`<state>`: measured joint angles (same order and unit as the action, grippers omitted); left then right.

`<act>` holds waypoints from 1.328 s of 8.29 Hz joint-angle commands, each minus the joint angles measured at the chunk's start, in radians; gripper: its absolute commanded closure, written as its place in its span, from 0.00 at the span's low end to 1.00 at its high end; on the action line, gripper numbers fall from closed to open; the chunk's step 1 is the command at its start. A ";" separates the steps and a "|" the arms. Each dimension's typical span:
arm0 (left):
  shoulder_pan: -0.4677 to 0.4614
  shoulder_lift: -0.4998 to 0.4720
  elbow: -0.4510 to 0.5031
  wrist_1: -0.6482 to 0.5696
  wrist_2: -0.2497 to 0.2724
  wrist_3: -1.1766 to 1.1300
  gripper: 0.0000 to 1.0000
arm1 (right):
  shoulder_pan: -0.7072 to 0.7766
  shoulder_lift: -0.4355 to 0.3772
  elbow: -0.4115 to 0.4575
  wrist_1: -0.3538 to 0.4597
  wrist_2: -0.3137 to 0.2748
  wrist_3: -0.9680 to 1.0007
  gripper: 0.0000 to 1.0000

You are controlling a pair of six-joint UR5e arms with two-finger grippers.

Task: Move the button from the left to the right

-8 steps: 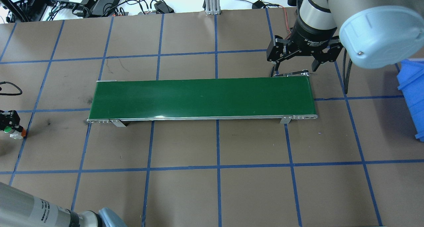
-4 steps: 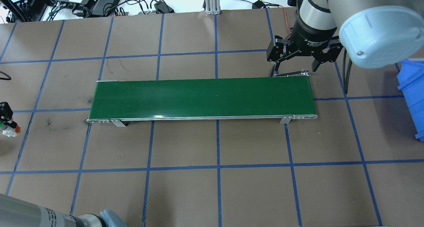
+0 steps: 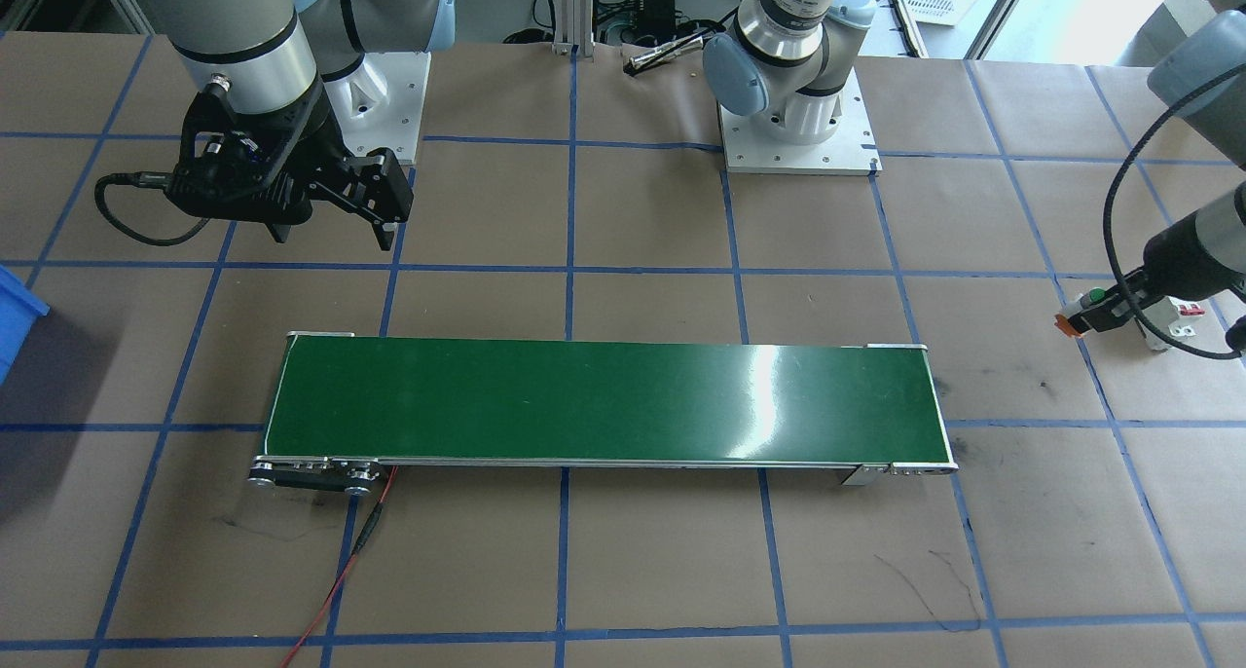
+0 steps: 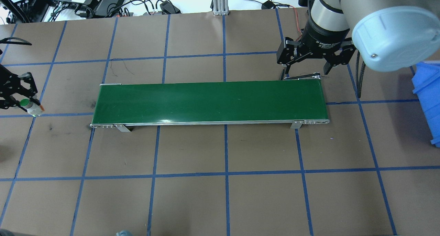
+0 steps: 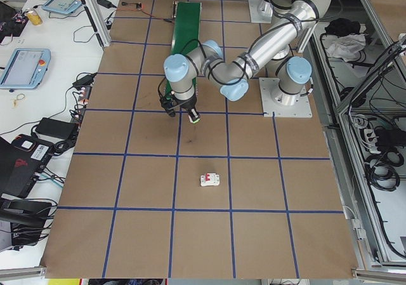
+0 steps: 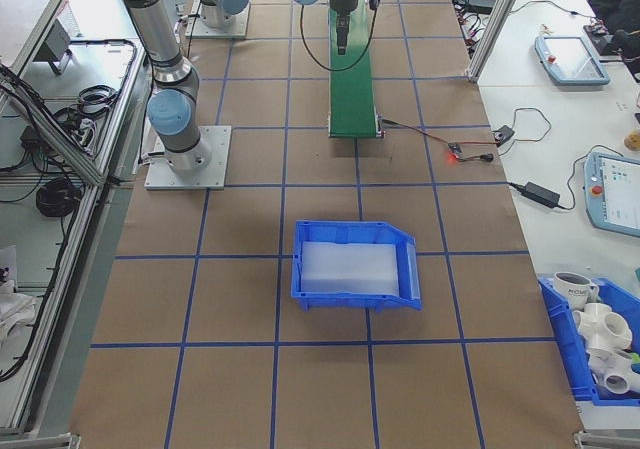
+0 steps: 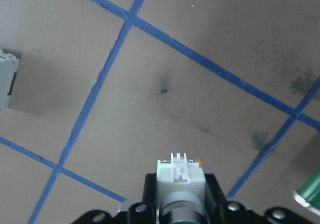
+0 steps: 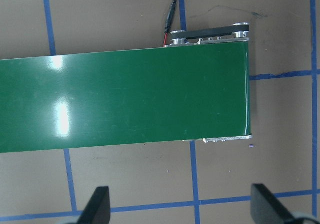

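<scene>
The left gripper [image 4: 21,99] has its fingers closed on the button [image 4: 30,107], holding it above the table [image 4: 220,194] off the left end of the green conveyor belt [image 4: 209,102]. The right gripper [image 4: 306,69] hangs near the belt's other end, fingers spread wide and empty. A white circuit breaker [image 5: 210,180] lies on the table well apart.

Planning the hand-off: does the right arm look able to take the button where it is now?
Probably not yet. The button is clamped in the left pincer beyond the conveyor's left end, while the right pincer hangs open at the far right end, the whole belt between them.
</scene>
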<state>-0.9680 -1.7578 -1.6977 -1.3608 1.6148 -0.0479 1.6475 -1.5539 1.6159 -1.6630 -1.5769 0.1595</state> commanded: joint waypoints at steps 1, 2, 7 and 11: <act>-0.132 0.035 -0.002 -0.036 -0.045 -0.391 0.98 | 0.000 0.000 0.001 0.000 0.000 0.000 0.00; -0.170 0.037 -0.002 -0.052 -0.076 -0.550 0.98 | 0.000 0.000 0.001 0.000 0.000 0.000 0.00; -0.368 0.012 -0.037 -0.021 -0.133 -1.009 1.00 | 0.000 0.000 0.001 0.000 0.000 0.000 0.00; -0.370 -0.032 -0.152 0.236 -0.125 -1.009 1.00 | 0.000 0.000 0.001 0.000 0.000 0.000 0.00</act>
<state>-1.3367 -1.7586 -1.8101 -1.2556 1.4829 -1.0608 1.6475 -1.5539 1.6168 -1.6628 -1.5769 0.1595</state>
